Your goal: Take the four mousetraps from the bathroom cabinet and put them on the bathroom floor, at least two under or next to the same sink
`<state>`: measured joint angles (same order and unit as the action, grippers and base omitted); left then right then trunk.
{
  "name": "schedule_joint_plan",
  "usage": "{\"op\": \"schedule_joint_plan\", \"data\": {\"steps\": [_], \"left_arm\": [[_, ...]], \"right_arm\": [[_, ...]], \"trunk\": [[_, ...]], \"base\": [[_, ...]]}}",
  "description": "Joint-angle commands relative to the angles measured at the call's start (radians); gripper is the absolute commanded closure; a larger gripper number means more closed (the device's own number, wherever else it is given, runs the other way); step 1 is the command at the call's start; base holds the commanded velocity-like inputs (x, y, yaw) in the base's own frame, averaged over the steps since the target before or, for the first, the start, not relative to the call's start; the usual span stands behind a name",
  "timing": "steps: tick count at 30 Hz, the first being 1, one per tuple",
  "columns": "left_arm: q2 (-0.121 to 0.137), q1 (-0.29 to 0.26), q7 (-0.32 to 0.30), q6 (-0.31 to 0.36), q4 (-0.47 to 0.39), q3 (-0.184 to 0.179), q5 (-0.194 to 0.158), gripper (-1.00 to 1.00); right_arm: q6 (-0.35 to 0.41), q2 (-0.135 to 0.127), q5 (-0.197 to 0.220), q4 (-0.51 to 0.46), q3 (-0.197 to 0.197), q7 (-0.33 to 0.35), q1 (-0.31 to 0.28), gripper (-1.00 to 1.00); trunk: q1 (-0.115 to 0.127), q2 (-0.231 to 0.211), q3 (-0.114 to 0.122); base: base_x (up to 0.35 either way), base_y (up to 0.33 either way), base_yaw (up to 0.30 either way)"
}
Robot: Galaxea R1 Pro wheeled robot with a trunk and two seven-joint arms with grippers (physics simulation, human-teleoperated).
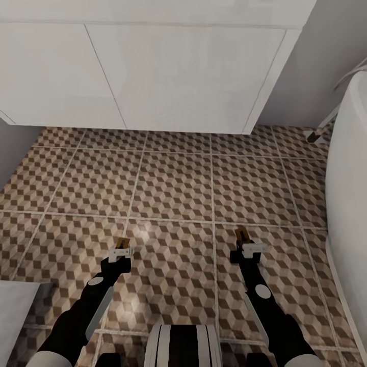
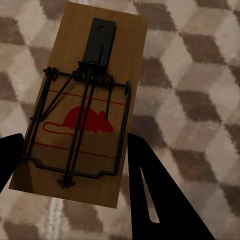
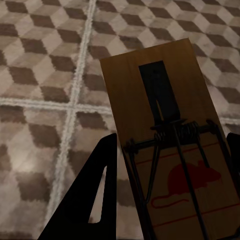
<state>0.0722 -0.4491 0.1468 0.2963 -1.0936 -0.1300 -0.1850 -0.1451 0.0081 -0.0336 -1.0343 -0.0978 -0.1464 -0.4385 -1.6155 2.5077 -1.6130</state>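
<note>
Both grippers hold a mousetrap over the bathroom floor [image 1: 173, 188], whose cube-patterned tiles run from the robot up to a white vanity unit [image 1: 153, 66] at the far wall, with a white tub [image 1: 349, 168] curving in on the right. From the head view, the left gripper [image 1: 121, 252] and right gripper [image 1: 248, 248] reach forward side by side, arms stretched low and roughly parallel, each with only a small tan end of a board poking out ahead of it. The wrist views give what the head view cannot: the left mousetrap [image 2: 82, 107] clamped by its long edges between the dark fingers [image 2: 160, 190], with its wire spring, black plate and a red mouse outline on red lines. The right mousetrap [image 3: 165, 135] sits likewise between the right fingers [image 3: 97, 195], showing the same red mouse. No writing can be read on either board.
</note>
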Motion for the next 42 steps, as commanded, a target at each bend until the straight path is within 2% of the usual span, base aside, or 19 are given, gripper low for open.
{"op": "schedule_joint_plan", "data": {"steps": [1, 30, 42], "left_arm": [[0.001, 0.0, 0.011, 0.004, -0.002, -0.005, -0.007, 1.0], [0.001, 0.0, 0.011, 0.004, -0.016, -0.004, -0.007, 1.0], [0.001, 0.0, 0.011, 0.005, -0.046, -0.001, -0.007, 1.0]], "right_arm": [[-0.002, 0.0, -0.001, 0.0, -0.002, -0.004, 0.0, 1.0], [-0.007, -0.001, -0.002, 0.0, 0.0, -0.005, 0.0, 1.0], [-0.007, -0.001, -0.004, 0.001, 0.0, -0.005, 0.0, 1.0]], "trunk": [[0.0, 0.0, -0.002], [0.0, 0.0, -0.036], [0.0, 0.0, -0.038]], "base": [[0.0, 0.0, 0.0], [0.0, 0.0, 0.0], [0.0, 0.0, 0.0]]}}
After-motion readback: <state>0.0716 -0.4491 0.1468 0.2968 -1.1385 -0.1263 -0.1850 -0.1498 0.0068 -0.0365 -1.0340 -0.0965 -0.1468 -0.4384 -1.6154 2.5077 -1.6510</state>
